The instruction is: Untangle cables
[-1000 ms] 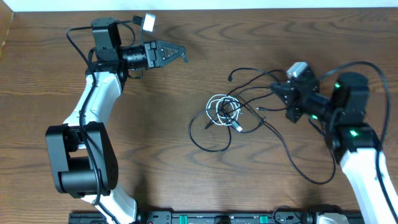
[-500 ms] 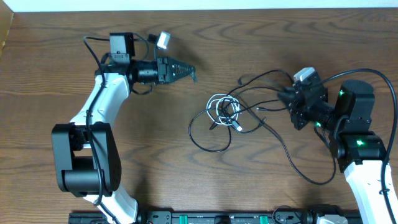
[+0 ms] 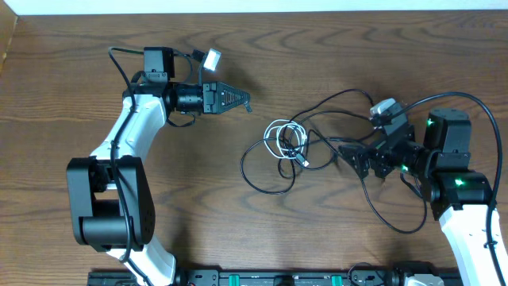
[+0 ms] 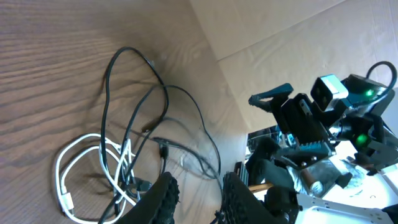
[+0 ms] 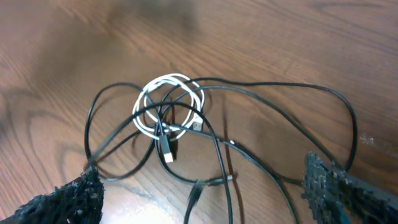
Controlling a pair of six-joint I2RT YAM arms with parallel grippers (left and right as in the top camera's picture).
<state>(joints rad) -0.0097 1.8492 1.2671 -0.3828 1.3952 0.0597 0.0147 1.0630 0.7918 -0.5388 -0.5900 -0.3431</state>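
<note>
Right gripper (image 3: 354, 161) stood wide open, gripping nothing, at the tangled cables (image 3: 295, 141) mid-tabletop. Left gripper (image 3: 245, 99) was narrowly parted and empty, nearer the far edge.

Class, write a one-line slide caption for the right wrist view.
Open right gripper hovers over a looped white cable tangled with black cables on a wooden table.

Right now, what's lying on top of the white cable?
Black cables cross the white cable, at least one strand seemingly over its loops. Bare table shows inside the loops. Which cord is lowest at the crossings is hidden.
</note>
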